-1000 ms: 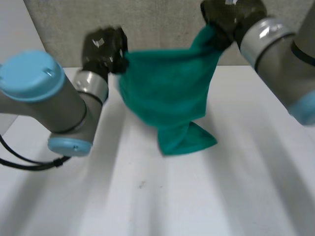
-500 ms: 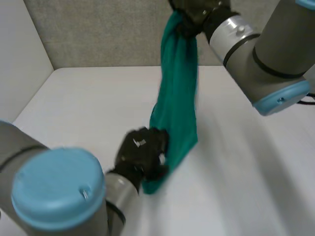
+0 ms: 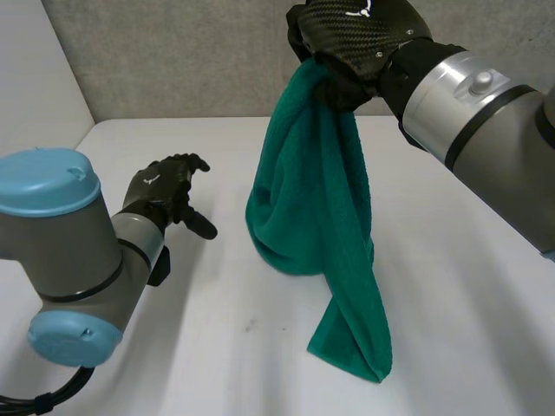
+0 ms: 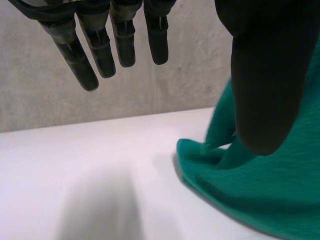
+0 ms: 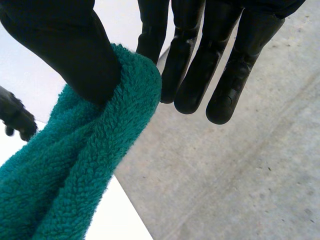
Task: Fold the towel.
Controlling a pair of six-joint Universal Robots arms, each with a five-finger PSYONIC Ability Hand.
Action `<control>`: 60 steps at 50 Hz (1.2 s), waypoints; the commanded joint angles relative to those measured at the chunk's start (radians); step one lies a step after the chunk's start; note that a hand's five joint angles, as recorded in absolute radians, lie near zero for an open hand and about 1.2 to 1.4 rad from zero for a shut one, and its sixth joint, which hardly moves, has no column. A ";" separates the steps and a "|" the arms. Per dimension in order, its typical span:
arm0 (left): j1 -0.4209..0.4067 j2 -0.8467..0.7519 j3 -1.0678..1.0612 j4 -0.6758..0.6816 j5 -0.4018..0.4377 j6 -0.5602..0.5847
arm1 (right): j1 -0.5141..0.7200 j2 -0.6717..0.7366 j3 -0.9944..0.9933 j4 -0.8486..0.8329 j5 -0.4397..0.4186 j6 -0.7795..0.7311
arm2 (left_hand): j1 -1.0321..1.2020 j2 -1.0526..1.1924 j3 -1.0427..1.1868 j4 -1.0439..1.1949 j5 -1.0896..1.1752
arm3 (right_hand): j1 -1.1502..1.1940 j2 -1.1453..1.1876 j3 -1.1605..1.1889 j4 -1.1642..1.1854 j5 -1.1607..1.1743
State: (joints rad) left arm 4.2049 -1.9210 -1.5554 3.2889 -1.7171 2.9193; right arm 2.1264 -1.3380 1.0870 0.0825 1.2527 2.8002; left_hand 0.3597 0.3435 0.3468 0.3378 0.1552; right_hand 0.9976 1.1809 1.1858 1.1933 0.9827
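Observation:
A green towel [image 3: 312, 199] hangs in a long bunch from my right hand [image 3: 355, 43], which is shut on its top end high above the far middle of the table. The towel's lower end [image 3: 351, 347] rests on the table. In the right wrist view the thumb presses the towel [image 5: 75, 165] against the right hand [image 5: 195, 65]. My left hand [image 3: 160, 191] is open, low over the table to the left of the towel and apart from it. In the left wrist view the straight fingers [image 4: 100, 50] hold nothing, and the towel [image 4: 250, 190] lies beyond the thumb.
The white table [image 3: 451, 286] runs to a grey back wall [image 3: 173, 61] and a white side wall [image 3: 35, 87] at the left. My left arm [image 3: 61, 251] stands over the near left corner.
My left hand has let go of the towel, opened and drawn back to the left. The towel now hangs from my right hand alone, with its lower end on the table.

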 commanded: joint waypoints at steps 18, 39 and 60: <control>0.010 -0.342 0.242 0.046 0.389 0.049 | -0.011 -0.150 0.151 -0.006 -0.081 0.001 | 0.687 0.704 0.700 0.709 0.718 | 0.399 0.215 0.210 0.203 0.239; 0.046 -0.262 0.276 0.152 0.195 0.386 | -0.026 0.233 -0.032 0.105 0.192 -0.183 | 1.037 1.053 1.049 1.058 1.067 | 0.399 0.215 0.210 0.203 0.239; 0.076 -0.133 0.564 0.434 0.093 0.454 | -0.013 0.208 -0.260 -0.242 0.367 -0.082 | 1.037 1.053 1.049 1.058 1.067 | 0.399 0.215 0.210 0.203 0.239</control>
State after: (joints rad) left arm 4.2709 -2.1265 -0.8506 3.7107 -1.6260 3.4255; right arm 2.1052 -0.9969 0.5111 -0.1479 1.6691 2.6919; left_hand 1.1441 1.1981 1.1923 1.1945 0.9666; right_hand 0.9976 1.1810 1.1873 1.1935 0.9829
